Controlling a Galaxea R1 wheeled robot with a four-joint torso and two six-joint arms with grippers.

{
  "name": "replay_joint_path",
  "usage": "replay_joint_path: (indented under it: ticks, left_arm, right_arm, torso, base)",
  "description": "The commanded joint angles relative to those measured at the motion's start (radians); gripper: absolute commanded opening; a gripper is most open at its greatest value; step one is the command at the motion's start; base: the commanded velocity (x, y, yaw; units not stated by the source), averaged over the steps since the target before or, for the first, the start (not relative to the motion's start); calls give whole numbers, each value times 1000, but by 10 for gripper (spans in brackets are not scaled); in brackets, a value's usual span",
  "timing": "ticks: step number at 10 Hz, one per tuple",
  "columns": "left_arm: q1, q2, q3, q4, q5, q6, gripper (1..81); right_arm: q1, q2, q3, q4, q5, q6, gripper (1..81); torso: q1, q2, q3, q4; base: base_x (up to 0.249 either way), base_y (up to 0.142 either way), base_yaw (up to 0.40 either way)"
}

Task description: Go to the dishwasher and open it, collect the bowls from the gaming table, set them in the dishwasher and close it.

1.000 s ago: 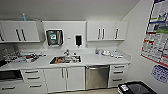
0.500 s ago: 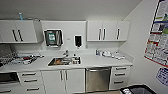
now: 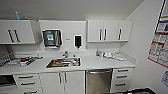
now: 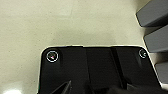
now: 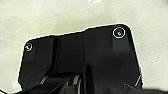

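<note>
- Grippers first: whether either one is open or closed, or holds anything, cannot be told; both wrist views look down past the robot's dark plate at a pale floor (image 4: 50,25), and the fingers cannot be made out.
- Left wrist view adds grey stepped shapes (image 4: 155,27) at the right edge of the frame, which the right wrist view lacks; what they are is unclear.
- Head view alone gives the kitchen. At the far left of the frame a dish rack (image 3: 7,60) sits on the white counter (image 3: 100,63), with small red and white items just beside it.
- Above, at upper left, white wall cabinets (image 3: 17,31) with dark handles.
- Left of centre, a steel sink (image 3: 63,62) is set into the counter, with a tap behind it; on the wall above hang a towel dispenser (image 3: 52,38) and a dark soap dispenser (image 3: 78,41).
- Right of centre, below the counter, the dishwasher (image 3: 98,81) stands with its stainless front closed, between white cupboard doors and a stack of drawers (image 3: 121,80).
- On the counter above it lie small pale items, too blurred to name.
- At the far right, a colourful poster (image 3: 160,47) hangs on the side wall.
</note>
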Motion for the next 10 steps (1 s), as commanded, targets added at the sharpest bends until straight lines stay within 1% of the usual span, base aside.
replay_joint_path:
  ticks: [1, 10]
  left_arm:
    - [-69, 3, -1, 0, 36, -3, 811]
    - [-69, 3, -1, 0, 34, -3, 811]
  right_arm:
    - [67, 1, -2, 3, -46, 2, 811]
    - [66, 0, -3, 3, -46, 2, 811]
  torso:
    - [0, 0, 0, 0]
    - [2, 1, -1, 0]
  base:
    - [150, 0, 0]
    - [150, 0, 0]
